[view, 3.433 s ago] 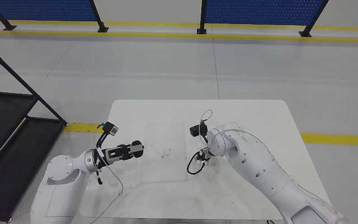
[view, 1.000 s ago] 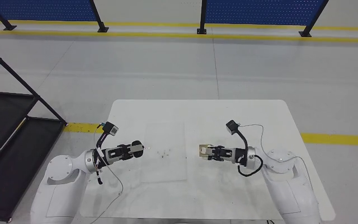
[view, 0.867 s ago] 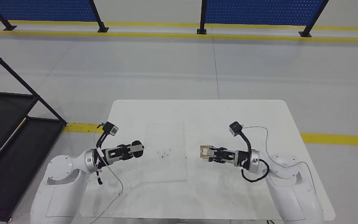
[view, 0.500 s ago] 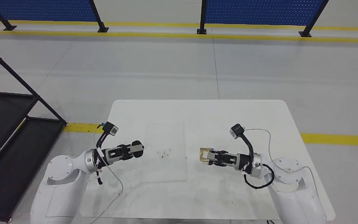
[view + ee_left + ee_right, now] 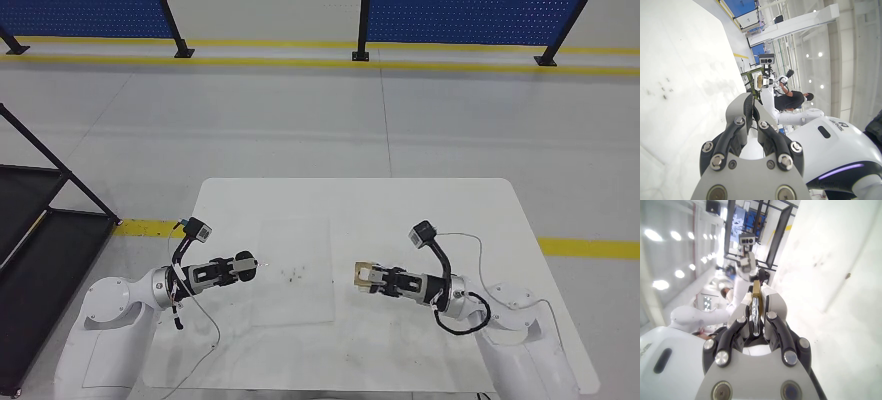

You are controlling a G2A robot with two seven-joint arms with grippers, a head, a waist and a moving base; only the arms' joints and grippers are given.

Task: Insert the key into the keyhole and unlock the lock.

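Lock (image 5: 755, 289) sits pinched between the right fingers (image 5: 774, 303), brass body protruding forward.

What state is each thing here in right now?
lock: clamped in right gripper, off the table, keyhole empty.
key: pinched in left gripper, apart from lock.
right gripper: shut on lock.
left gripper: shut on key.

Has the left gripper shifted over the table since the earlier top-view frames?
No. The left gripper sits at the same spot, its tip just beside the clear sheet's edge.
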